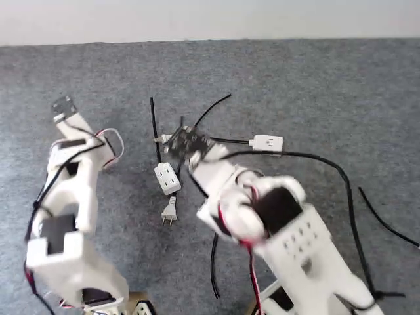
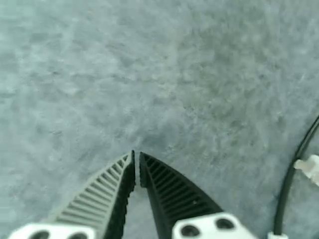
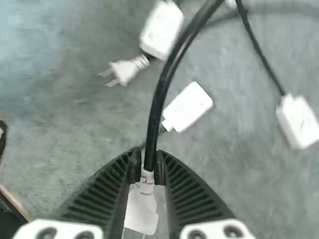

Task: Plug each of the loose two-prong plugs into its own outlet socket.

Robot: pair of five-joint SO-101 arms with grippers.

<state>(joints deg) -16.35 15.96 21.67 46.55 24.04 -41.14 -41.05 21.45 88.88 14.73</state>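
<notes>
**PLUG STATION: LAYOUT AND GRIPPER STATUS**

Grey carpet (image 1: pixel 315 79) over the whole work surface; pale wall (image 1: pixel 210 20) along the far edge.

Nearest the arm bases, beside the right arm: slack cord (image 1: pixel 214 262), black, loose on the carpet.

Next out: loose plug (image 1: pixel 169 211), white, two-prong, flat on the carpet, prongs toward the near side, unplugged.

Just beyond it: near socket (image 1: pixel 167 177), white, flat on the carpet, close to that plug but not joined prong to slot.

Beyond that, mid-table: right gripper (image 3: pixel 144 155), well above a knot of black cords. Clamps white plug (image 3: pixel 141 204) between both fingers (image 3: pixel 112 186), jaws closed tight against its sides. Trails held cord (image 3: pixel 167 84), black, out past the fingertips and away over the carpet. Ahead of the fingertips in the right wrist view: socket block (image 3: pixel 187 107), white, just beside the held cord and apart from the white plug.

Level with that gripper, on the right arm's side: far socket (image 1: pixel 266 142), white, at the end of a black cord, apart from the gripper.

Farthest out, on the left arm's side: left gripper (image 2: pixel 137 155), well apart from every plug and socket. Down at the bare carpet, fingers drawn together to a thin slit, nothing between them.
</notes>
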